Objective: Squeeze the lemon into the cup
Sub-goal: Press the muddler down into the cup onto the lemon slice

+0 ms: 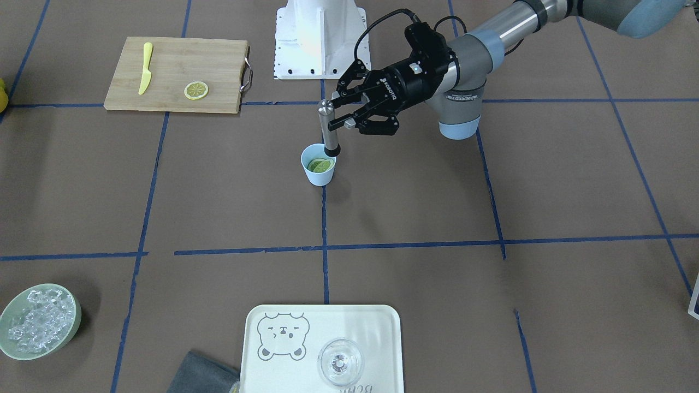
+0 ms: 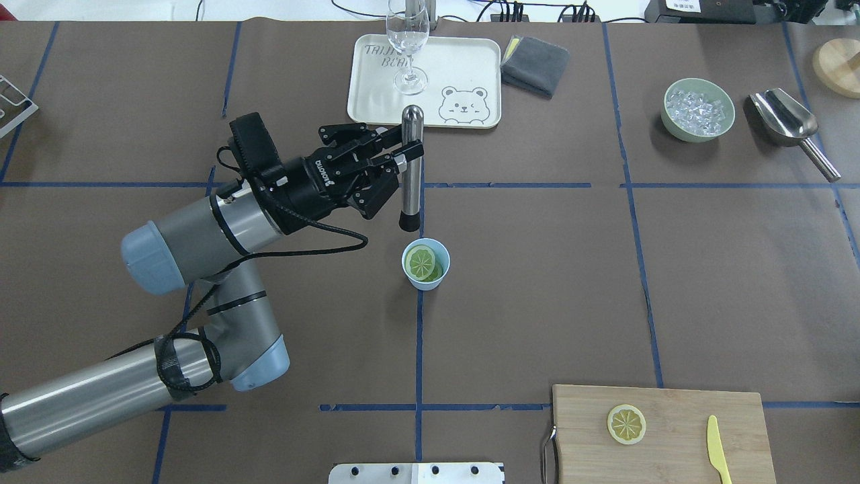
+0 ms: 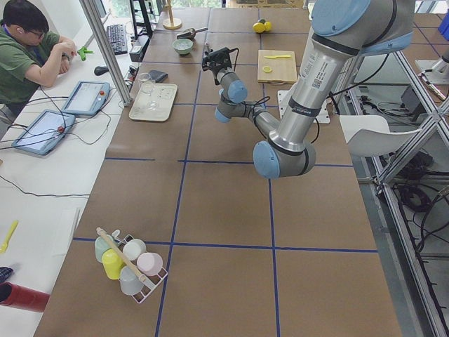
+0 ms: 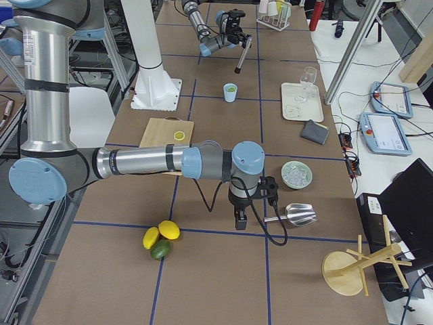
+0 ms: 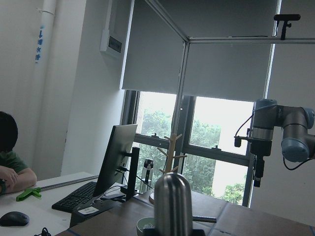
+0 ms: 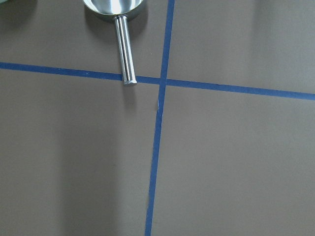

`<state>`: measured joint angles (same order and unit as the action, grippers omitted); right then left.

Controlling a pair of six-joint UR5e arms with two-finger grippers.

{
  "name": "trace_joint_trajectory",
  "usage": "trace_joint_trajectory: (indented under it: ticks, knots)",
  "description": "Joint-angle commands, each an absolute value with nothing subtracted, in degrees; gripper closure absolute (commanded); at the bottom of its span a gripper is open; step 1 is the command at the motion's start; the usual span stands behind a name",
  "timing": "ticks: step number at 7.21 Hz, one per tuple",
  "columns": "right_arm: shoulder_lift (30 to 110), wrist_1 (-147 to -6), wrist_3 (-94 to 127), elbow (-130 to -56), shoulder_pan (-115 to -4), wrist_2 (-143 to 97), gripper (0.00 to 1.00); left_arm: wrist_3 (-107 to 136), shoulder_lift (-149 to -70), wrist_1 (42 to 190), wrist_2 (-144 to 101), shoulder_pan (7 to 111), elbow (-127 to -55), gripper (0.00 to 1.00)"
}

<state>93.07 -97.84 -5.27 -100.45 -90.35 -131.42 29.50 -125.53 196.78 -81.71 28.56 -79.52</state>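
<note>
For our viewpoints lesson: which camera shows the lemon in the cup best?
Overhead exterior: it looks into the cup, the lemon face-up and unobstructed. Front-facing: the steel muddler overlaps the rim. Exterior right: tiny. Elsewhere: unseen.

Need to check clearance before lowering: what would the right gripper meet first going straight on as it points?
The right gripper points straight down, so it would likely meet the bare table first, near the tape crossing. The scoop handle lies just aside and looks clear, though depth is hard to judge.
</note>
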Motion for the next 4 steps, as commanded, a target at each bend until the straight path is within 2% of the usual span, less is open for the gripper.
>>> trace_joint_trajectory:
  ticks: [1, 4]
  knots:
    - [93.1, -97.8, -5.3, -100.4, -90.8, -131.5, 0.00, 27.0, -126.7, 197.3, -79.7, 26.1, -76.8, 1.00]
    - [93.8, -97.8, -5.4, -100.4, -91.2, -131.5, 0.00, 26.0, -126.8, 197.2, -77.3, 23.2, -74.4, 1.00]
